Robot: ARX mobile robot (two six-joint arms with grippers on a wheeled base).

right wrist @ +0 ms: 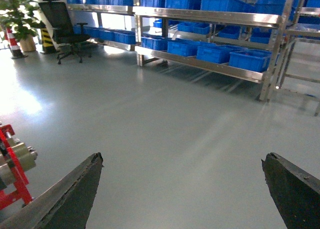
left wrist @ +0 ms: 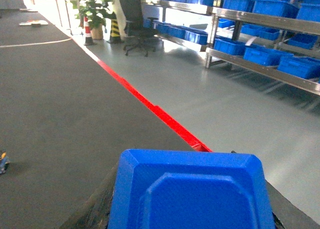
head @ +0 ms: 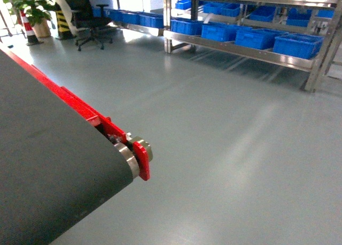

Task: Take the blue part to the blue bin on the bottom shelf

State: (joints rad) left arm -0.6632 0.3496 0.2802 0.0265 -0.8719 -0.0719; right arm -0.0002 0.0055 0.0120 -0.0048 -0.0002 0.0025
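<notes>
- Blue part (left wrist: 192, 191): a moulded blue plastic piece filling the bottom of the left wrist view, sitting between the dark fingers (left wrist: 87, 216) of the left gripper (left wrist: 190, 209); the fingers appear to be clamping it, though the contact itself is lying out of frame.
- Right gripper (right wrist: 185, 189): jaws standing wide apart, two dark fingertips (right wrist: 75, 194) framing bare floor, holding nothing.
- Conveyor belt (head: 48, 170): black belt running along a red side frame (head: 80, 103), ending at a metal roller (head: 131, 159); the left arm is hovering over it.
- Small object (left wrist: 4, 161): lying on the belt at the left edge, too blurred to name.
- Grey floor (head: 230, 148): stretching between conveyor and rack, well apart from both arms.
- Bottom shelf (head: 240, 50): stainless-steel tier of the rack, carrying a row of blue bins (head: 296, 44) side by side.
- Black office chair (head: 88, 15): standing beyond the rack's left end.
- Potted plant (head: 32, 7): sitting in the far corner beside a striped post (head: 64, 23).
</notes>
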